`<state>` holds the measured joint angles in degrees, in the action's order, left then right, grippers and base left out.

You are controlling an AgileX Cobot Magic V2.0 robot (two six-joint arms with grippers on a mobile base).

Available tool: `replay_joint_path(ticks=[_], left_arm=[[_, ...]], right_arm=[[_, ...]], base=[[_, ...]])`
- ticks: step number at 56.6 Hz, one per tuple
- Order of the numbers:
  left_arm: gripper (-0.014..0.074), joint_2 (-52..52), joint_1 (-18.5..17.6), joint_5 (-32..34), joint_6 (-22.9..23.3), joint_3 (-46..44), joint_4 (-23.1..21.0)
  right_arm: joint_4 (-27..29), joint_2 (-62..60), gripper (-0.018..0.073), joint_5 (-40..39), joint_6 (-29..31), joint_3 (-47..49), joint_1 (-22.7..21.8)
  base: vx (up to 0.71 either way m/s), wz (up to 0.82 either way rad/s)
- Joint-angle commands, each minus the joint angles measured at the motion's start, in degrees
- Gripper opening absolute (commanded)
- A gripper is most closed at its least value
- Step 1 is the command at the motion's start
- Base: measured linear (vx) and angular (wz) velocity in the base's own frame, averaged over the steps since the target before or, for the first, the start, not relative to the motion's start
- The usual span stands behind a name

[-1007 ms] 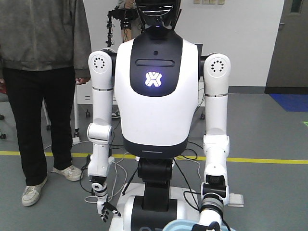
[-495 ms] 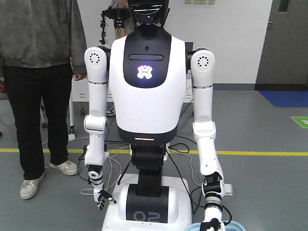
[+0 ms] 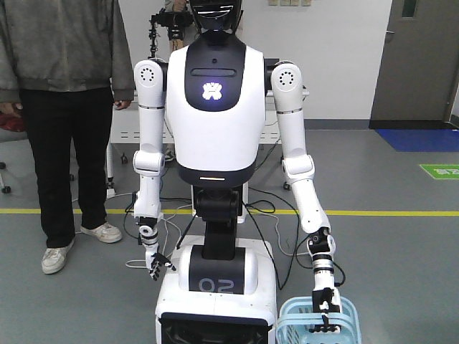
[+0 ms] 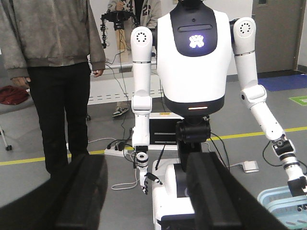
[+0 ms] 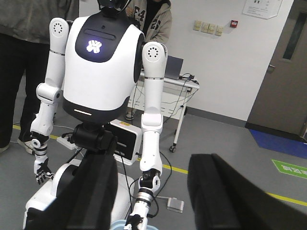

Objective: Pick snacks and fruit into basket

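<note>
Blue basket (image 3: pixel 294 327) — humanoid's hand (image 3: pixel 323 304) (touching)

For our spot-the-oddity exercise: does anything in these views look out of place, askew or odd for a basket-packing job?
The blue basket is held low near the floor by a white humanoid's hand, not on any table. No snacks or fruit show in any view. Cables sprawl loose on the floor.

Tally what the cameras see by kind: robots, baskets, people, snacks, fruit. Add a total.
Humanoid robot: 1
Light blue basket: 1
People: 2, one in a grey jacket, one behind the robot
Snacks in view: 0
Fruit in view: 0
Total: 4
</note>
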<state>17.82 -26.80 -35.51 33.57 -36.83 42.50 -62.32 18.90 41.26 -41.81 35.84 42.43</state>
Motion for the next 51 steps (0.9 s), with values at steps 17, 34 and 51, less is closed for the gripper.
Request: replay_joint_path(ticks=[17, 34, 51], left_arm=[[0.0488, 0.62, -0.03, 3.66, -0.05, -1.37, 1.73], [0.0488, 0.62, -0.03, 3.66, -0.05, -1.37, 1.73], [0.0488, 0.62, -0.03, 3.66, -0.05, -1.37, 1.73]], right_arm=[[-3.48, 0.58, 0.0398, -2.68, 0.07, 1.33, -0.26], [-3.48, 0.58, 0.0398, -2.68, 0.07, 1.33, -0.26], [-3.43, 0.58, 0.0398, -2.7, 0.07, 1.33, -0.26]], base=[[-0.33, 0.06], [-0.29, 0.18], [-0.15, 0.42]])
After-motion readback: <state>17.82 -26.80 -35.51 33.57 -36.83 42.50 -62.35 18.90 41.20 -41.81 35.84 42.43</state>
